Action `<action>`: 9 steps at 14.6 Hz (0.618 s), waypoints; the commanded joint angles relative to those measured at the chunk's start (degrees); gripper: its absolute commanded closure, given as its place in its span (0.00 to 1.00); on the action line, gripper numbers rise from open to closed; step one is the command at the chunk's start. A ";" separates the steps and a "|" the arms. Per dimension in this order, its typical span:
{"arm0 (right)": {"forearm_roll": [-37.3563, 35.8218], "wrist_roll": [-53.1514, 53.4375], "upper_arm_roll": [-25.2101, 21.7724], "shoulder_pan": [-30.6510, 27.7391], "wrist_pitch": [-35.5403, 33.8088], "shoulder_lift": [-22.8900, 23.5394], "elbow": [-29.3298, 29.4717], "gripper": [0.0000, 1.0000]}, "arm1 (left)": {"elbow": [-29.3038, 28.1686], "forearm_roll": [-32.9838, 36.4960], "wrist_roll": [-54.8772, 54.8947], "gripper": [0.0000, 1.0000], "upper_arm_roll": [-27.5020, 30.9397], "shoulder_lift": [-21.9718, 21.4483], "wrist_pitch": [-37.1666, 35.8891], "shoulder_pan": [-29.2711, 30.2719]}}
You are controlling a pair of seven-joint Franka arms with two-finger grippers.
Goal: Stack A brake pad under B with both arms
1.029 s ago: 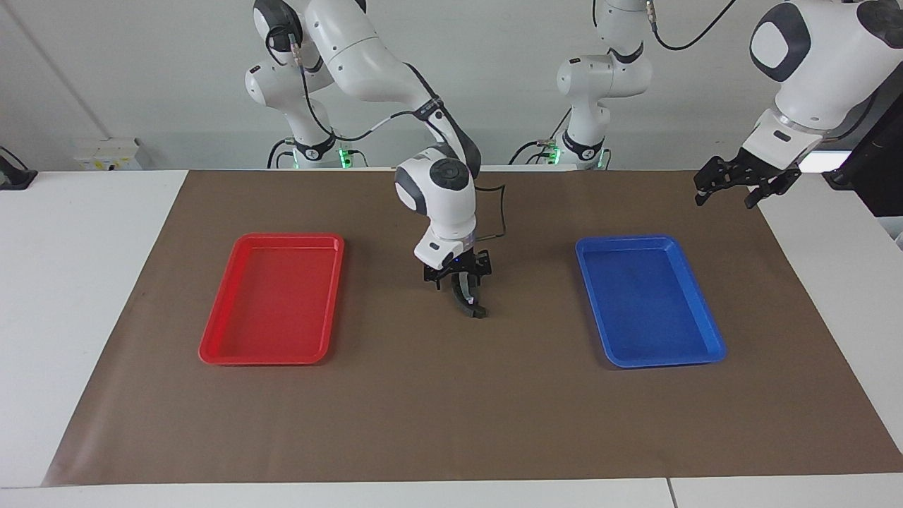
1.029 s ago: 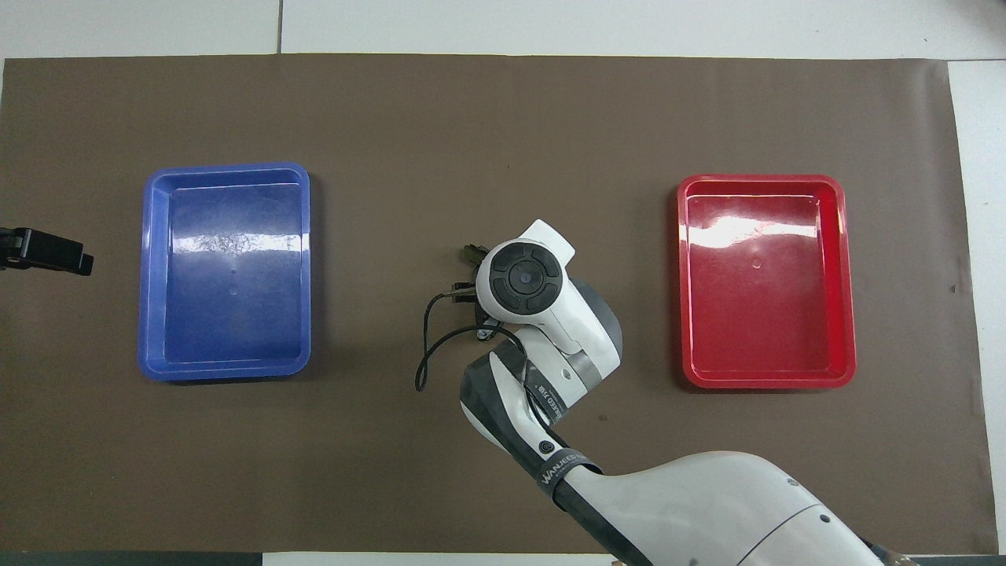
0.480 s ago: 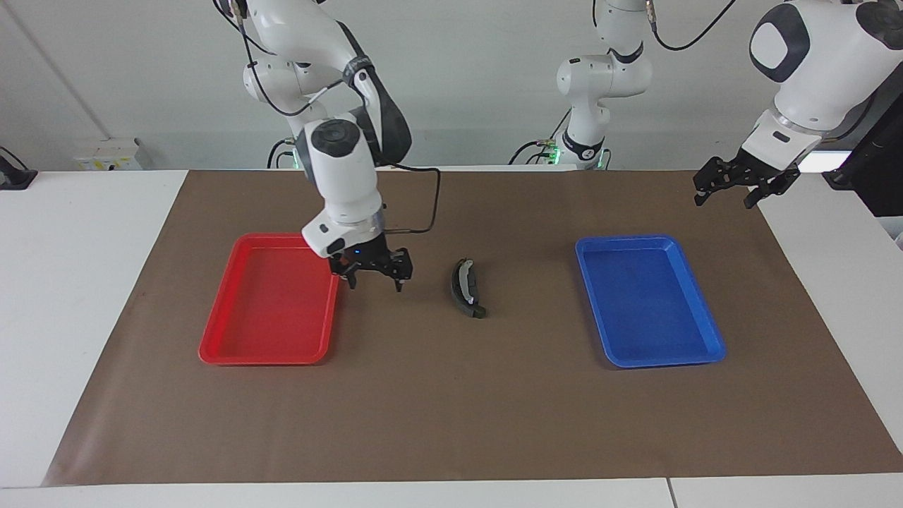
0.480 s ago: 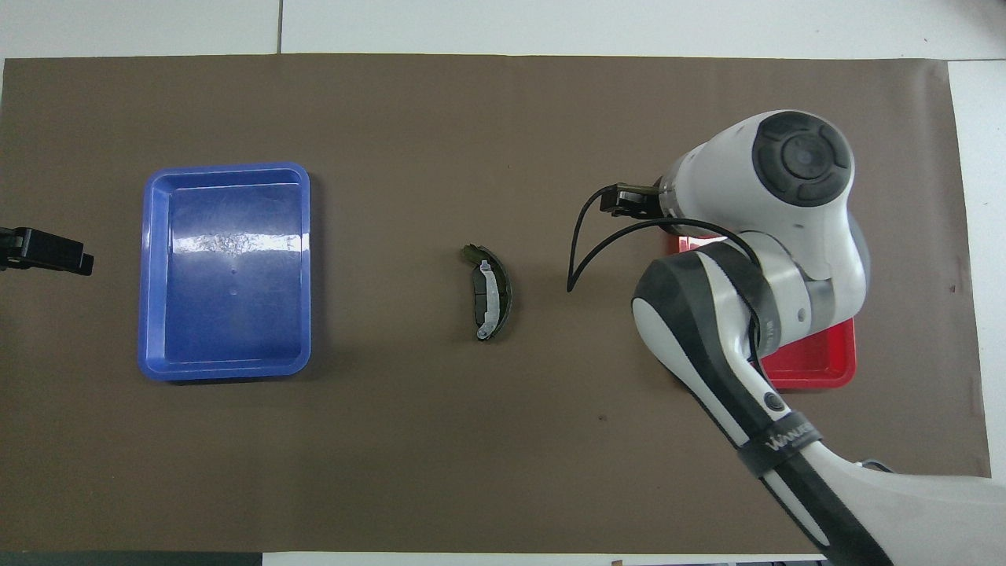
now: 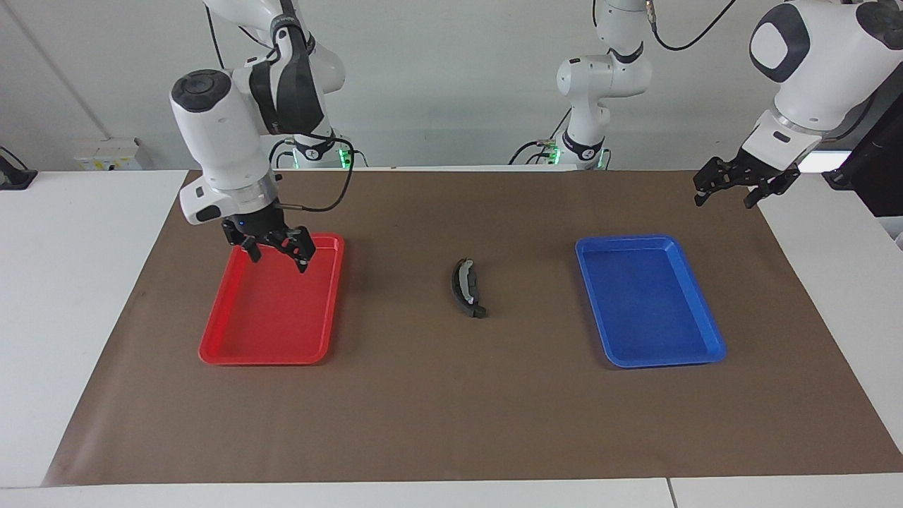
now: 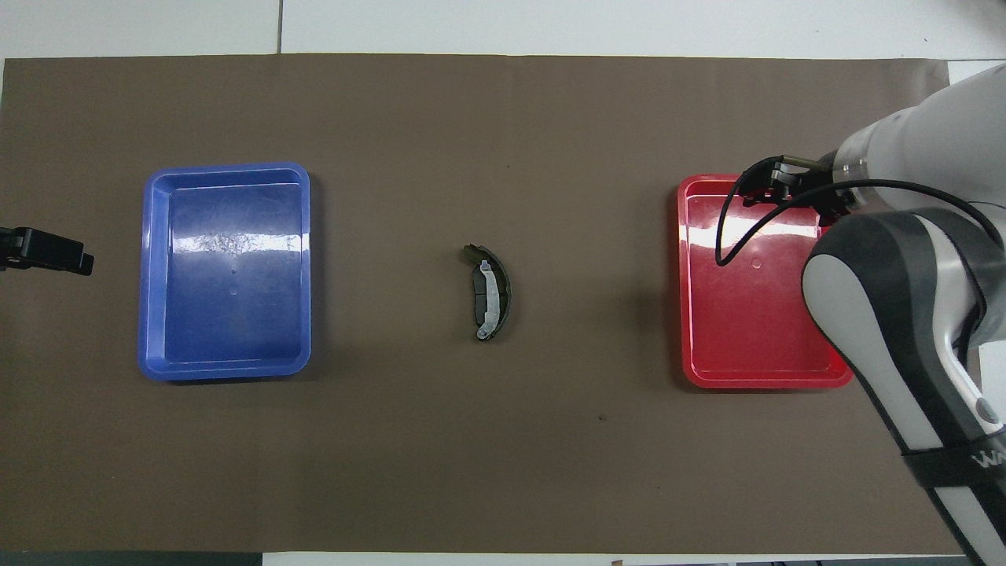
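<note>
**Ana:** What could go wrong from here?

**Ben:** Mostly the pile itself. B is the longer piece, so I judge that it overhangs the A brake pad at both ends. A knock on the bench or a nudge on 1 tip could swing it off. A claw coming down to tidy it could cause exactly that.

**Ana:** Are the claws close to it?

**Ben:** No, both are well apart from it. The right claw hangs in the air over the red tray, at the tray's upper rim in the facing view. Its 2 fingers are spread wide with nothing between them. The left claw waits in the upper part of that frame, over the edge of the brown mat at the left arm's end. It is likewise spread and holds nothing.

**Ana:** Where do the pads lie?

**Ben:** At the centre of both frames, on the mat, between the red tray and the blue tray, touching neither.

**Ana:** How do they look?

**Ben:** B is a slim dark crescent with a pale silvery strip along it. On the inner side of its curve a short dark slab shows, with a thin line across its middle. I take that for A. The 2 touch and read as 1 pile, but I cannot tell for sure which lies on which.

**Ana:** So is the task done?

**Ben:** I think so, if A really is underneath.
</note>
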 commanded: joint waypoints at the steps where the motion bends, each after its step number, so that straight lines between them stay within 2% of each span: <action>1: -0.36 -8.98 0.43 -3.74 -5.67 -3.52 -0.23 0.01 | -0.24 0.86 -0.58 0.00 -0.48 -0.32 -0.51 0.51; 3: -0.36 -11.02 -3.34 -2.34 -10.05 -5.63 0.90 0.01 | -0.24 0.86 -0.58 0.00 -0.48 -0.32 -0.51 0.51; 6: 0.16 -11.64 -3.44 -2.95 -20.59 -4.94 8.98 0.01 | -0.24 0.86 -0.58 0.00 -0.48 -0.32 -0.34 0.51; 9: 0.16 -12.34 -1.61 -4.61 -24.31 -5.46 10.49 0.01 | -0.24 0.86 -0.58 0.00 -0.48 -0.32 -0.16 0.51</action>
